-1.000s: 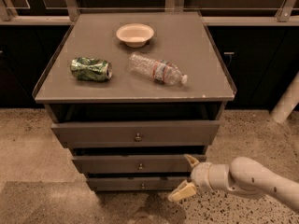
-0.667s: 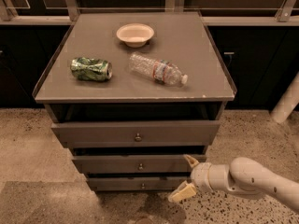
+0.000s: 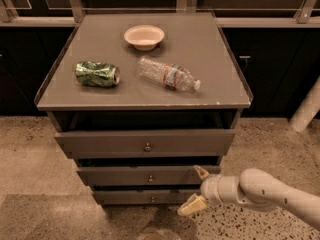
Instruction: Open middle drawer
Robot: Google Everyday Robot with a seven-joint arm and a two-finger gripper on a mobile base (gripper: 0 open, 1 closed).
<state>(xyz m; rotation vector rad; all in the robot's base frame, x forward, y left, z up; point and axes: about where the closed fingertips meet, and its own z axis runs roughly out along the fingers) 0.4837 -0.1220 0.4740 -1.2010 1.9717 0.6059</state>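
The grey-brown flat-fronted middle drawer [image 3: 120, 175], second of three under the bench [image 3: 220, 59], is judged not yet opened, its small round metal knob [image 3: 150, 178] ungrasped, the tool [image 3: 196, 189] being held wide and empty near the drawer's right end.

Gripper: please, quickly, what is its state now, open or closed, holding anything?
Gripper: open, holding nothing, in front of the right end of the middle drawer.
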